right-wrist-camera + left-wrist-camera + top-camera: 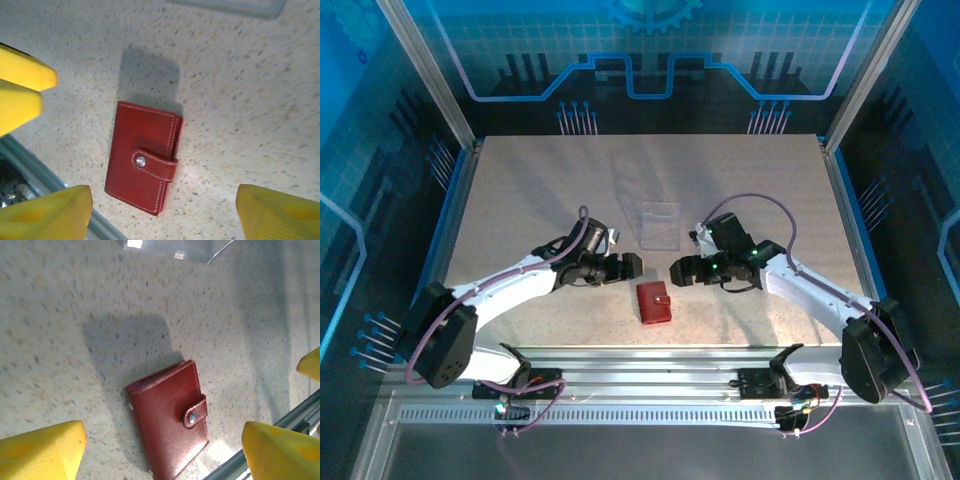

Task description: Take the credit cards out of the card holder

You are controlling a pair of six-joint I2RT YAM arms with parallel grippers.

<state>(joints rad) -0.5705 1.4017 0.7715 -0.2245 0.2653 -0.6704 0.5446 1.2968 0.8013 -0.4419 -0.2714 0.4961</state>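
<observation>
The card holder (142, 157) lies flat on the speckled surface (250, 100). It is folded shut, with its tab drawn across the front and the metal snap (141, 161) fastened, so whatever it contains is hidden. The left fingers (40, 450) are released and spread wide, with one yellow tip low at each side of the left wrist view. The holder rests on the surface beneath the gap between them, touching neither and lying at a slant to them. The right fingers (277, 212) are likewise spread apart and grasp nothing. Under them the holder lies below the gap, closer to the tip at the left of that view than to the other, and clear of both. Seen from above, the two sets of fingers point toward each other with their tips near but apart. The red holder sits just on the near side of the space between them, toward the arm bases. A clear plastic tray (660, 225) lies on the far side of both sets of fingers, well apart from the holder, and its pale edge shows along the top of each wrist view. A metal rail (295, 415) runs along the near edge of the surface, close to the holder on the side away from the tray. One yellow tip of the right fingers pokes in at the right edge of the left wrist view. The left fingers appear as two yellow tips at the upper left of the right wrist view.
</observation>
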